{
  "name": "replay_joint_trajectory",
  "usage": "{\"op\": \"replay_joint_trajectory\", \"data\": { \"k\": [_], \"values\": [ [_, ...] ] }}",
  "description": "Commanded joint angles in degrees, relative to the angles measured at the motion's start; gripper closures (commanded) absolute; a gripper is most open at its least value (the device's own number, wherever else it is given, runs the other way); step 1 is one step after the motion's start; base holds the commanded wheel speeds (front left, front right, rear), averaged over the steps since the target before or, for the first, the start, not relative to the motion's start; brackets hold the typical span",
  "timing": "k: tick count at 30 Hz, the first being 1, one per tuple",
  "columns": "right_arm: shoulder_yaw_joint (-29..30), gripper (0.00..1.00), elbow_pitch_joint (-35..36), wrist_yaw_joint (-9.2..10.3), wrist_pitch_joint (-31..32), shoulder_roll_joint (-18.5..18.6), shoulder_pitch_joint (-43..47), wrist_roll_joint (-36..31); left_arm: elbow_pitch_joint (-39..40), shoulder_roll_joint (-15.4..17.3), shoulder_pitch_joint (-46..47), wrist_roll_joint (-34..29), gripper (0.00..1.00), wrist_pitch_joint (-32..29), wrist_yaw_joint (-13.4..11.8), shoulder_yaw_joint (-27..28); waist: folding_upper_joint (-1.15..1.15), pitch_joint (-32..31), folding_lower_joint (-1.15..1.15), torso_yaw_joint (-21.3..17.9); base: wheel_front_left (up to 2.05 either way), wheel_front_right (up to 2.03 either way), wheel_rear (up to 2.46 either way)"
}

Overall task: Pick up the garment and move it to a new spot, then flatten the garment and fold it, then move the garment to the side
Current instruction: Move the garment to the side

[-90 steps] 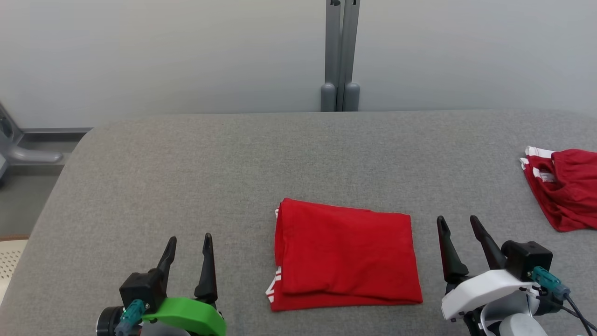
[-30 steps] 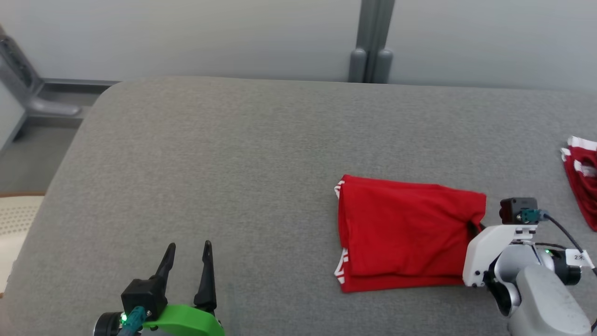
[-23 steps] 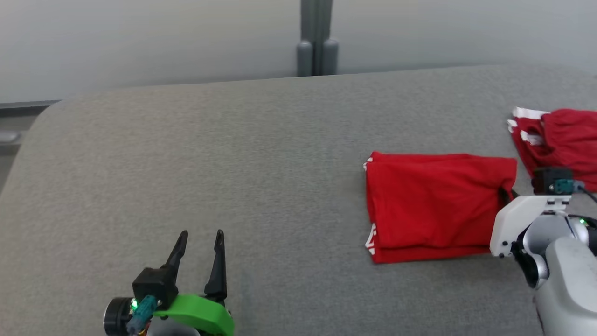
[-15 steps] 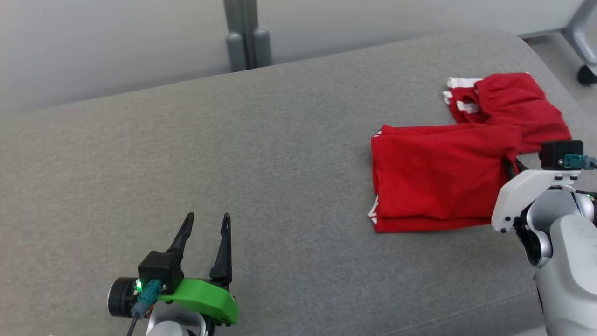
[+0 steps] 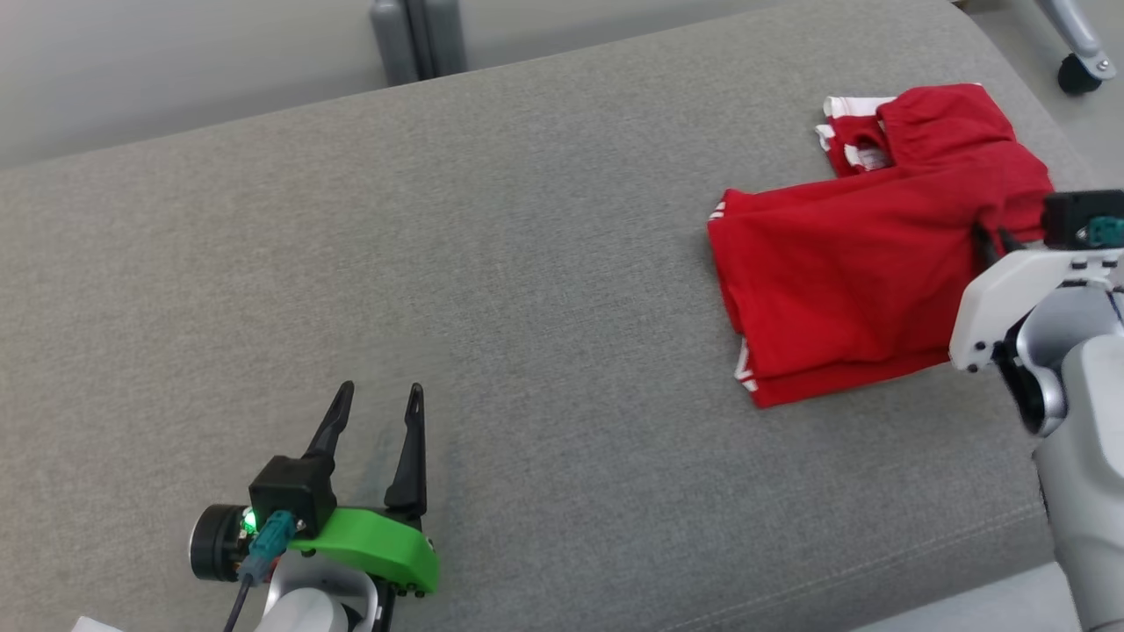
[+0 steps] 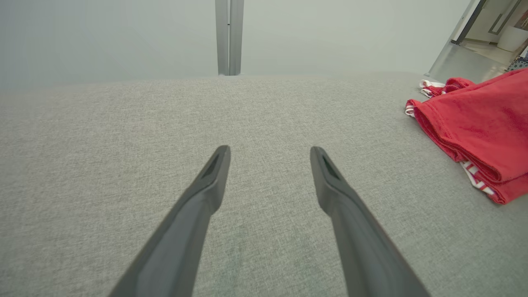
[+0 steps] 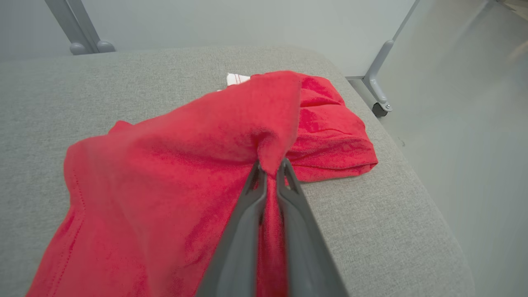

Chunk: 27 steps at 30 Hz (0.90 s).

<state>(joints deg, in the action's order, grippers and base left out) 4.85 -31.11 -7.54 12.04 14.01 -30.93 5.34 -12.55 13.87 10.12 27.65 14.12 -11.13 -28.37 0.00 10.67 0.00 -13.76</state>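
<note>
At 3 o'clock you see the garment [image 5: 843, 281], red, with white stripes on its 9 o'clock edge. The second garment [image 5: 931, 123], at 1 o'clock, is red with white trim. The padding [image 5: 439, 263] is flecked grey. Your left gripper [image 5: 379, 391] is black, its bracket [image 5: 369, 544] green and its plug [image 5: 268, 537] teal.

Nothing readable anywhere, tbh. White patch [image 5: 868, 158] at neck of far red garment [image 5: 944, 118]: way too small to make out any print. No other lettering legible.

Even, soft light; slight wide-angle edge distortion.
</note>
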Motion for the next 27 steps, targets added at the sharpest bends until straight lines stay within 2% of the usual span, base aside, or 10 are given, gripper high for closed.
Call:
{"op": "replay_joint_trajectory", "data": {
  "k": [1, 13, 23, 26, 27],
  "values": [
    [0.4, 1.0, -0.3, 0.11, 0.1, 1.1, -1.7, -0.9, 0.3, 0.6, 0.0, -0.1, 0.0, 0.0, -0.3, 0.1, 0.0, 0.3, 0.0, 2.9, 0.0, 0.0, 0.0],
    [3.6, 1.0, -5.7, 0.11, 2.9, 11.8, -10.5, -6.7, 1.6, 1.1, 1.2, -0.5, 0.0, -0.1, -0.7, 0.0, 0.0, 3.2, 0.0, 10.5, 0.0, 0.0, 0.0],
    [9.7, 1.0, -8.2, 0.11, 4.7, 18.7, -14.3, -11.4, 3.0, 2.2, 1.9, -0.8, 0.0, -0.5, -1.1, 0.0, 0.0, 7.0, 0.0, 13.5, 0.0, 0.0, 0.0],
    [9.2, 1.0, -8.7, 0.12, 4.1, 21.0, -14.4, -14.1, 3.6, 2.4, 2.3, -1.0, 0.0, -0.7, -1.2, 0.0, 0.0, 8.2, 0.0, 13.9, 0.0, 0.0, 0.0],
    [9.6, 0.56, -9.1, 0.12, 3.8, 21.4, -14.6, -14.8, 3.8, 2.6, 2.4, -1.1, 0.0, -0.8, -1.4, 0.0, 0.0, 8.6, 0.0, 14.0, 0.0, 0.0, 0.0]
  ]
}}
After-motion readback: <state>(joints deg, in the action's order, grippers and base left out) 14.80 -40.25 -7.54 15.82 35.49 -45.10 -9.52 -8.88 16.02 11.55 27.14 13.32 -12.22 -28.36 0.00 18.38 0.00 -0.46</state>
